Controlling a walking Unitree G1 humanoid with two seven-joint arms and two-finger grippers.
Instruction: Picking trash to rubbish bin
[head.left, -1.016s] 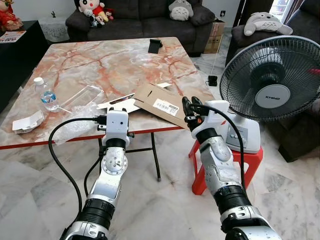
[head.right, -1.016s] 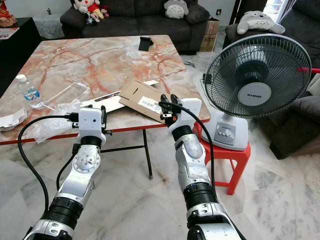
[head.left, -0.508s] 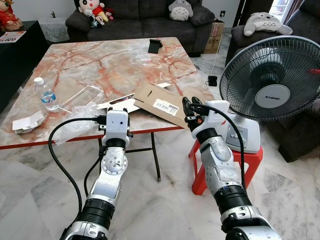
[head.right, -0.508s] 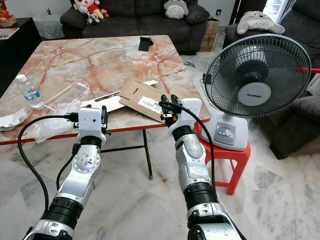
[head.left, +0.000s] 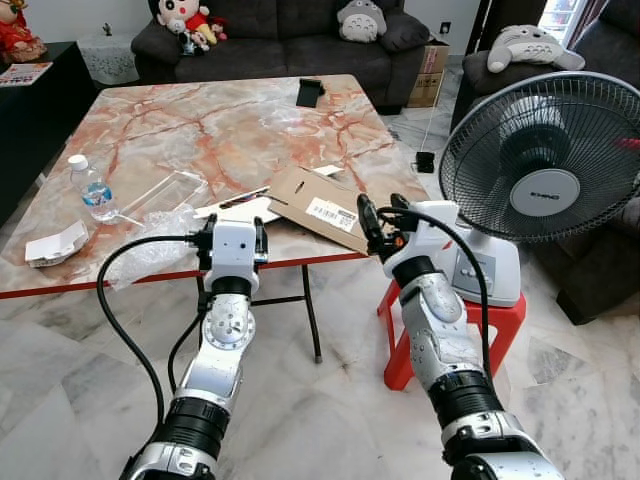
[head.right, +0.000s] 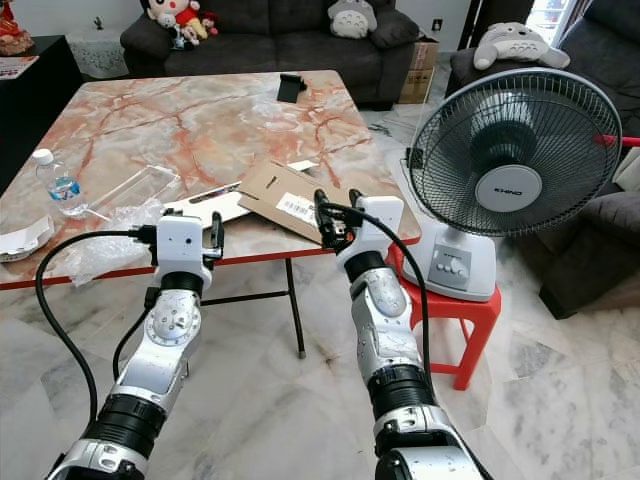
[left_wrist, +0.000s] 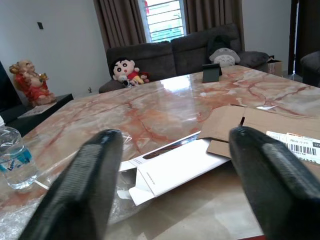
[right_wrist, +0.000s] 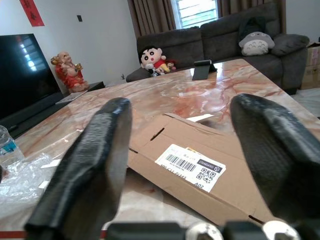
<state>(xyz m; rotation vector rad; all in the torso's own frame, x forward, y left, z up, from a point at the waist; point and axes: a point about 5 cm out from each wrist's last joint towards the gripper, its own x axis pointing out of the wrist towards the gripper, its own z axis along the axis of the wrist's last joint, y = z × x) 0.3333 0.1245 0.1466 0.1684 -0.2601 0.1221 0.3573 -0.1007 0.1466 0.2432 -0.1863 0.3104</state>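
Marble table (head.left: 200, 120), near edge, contents listed from my left: 1 white paper tray (head.left: 55, 243) at the near left corner; 1 plastic water bottle (head.left: 93, 188), upright, white cap, just behind it; 1 crumpled clear plastic bag (head.left: 150, 245) along the front edge; 1 clear plastic container (head.left: 160, 193) behind the bag; 1 flattened white carton (head.left: 240, 209) lying flat, its right end tucked against the cardboard. My left gripper (head.left: 232, 238) is held level at the table's front edge, facing the white carton and the plastic bag, fingers (left_wrist: 80, 185) spread wide apart, nothing between them. 1 flattened brown cardboard box (head.left: 320, 205) with a white barcode label (head.left: 332, 213), lying flat near the front right corner. My right gripper (head.left: 380, 213) is poised just at the near edge of that cardboard, fingers (right_wrist: 90, 160) spread wide, the labelled cardboard directly ahead of them and untouched. 1 small black item (head.left: 309, 92) at the far side of the table. Off the table to my right: 1 standing fan (head.left: 545, 160) on 1 red plastic stool (head.left: 500, 315). Behind the table: 1 dark sofa (head.left: 290, 35) with several soft toys (head.left: 185, 20).
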